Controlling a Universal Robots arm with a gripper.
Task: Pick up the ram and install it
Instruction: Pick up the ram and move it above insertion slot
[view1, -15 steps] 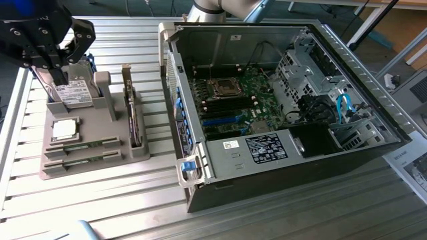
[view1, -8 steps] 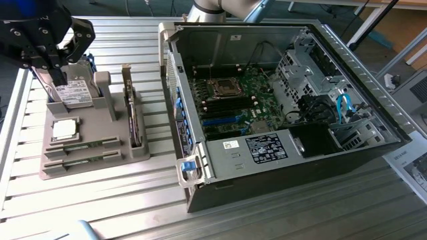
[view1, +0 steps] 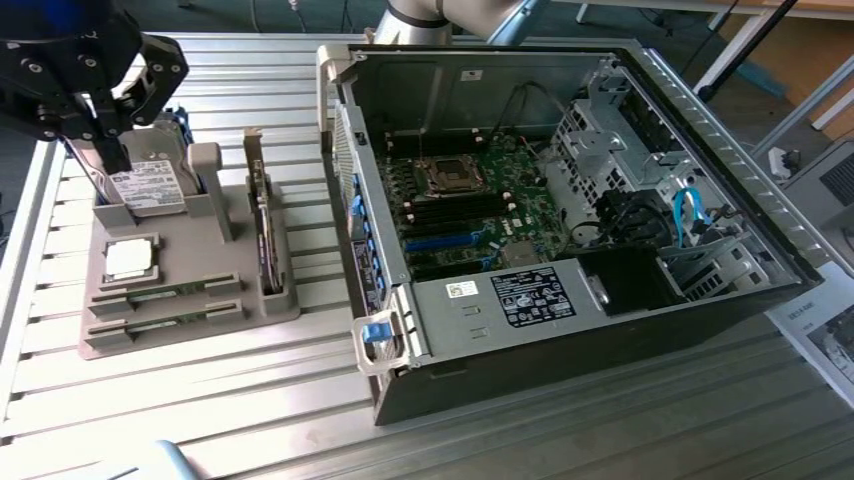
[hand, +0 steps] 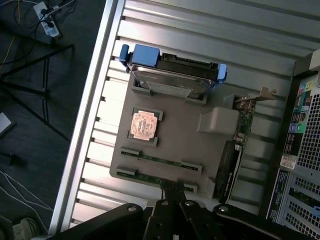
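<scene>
Closest to the wrist camera, the gripper (hand: 173, 194) hangs shut and empty above the grey holder (hand: 172, 142). Below its fingertips the ram (hand: 147, 176) sits in a holder slot, just beside a second stick (hand: 160, 160) and well apart from the open computer (view1: 534, 200). Pickup looks not yet begun; a grasp calls for open jaws lined up across the thin board.

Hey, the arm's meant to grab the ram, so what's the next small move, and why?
Probably open the gripper: its jaws are shut and empty above the grey holder, while the ram lies in its slot, and closed like that it could not straddle the stick.
</scene>
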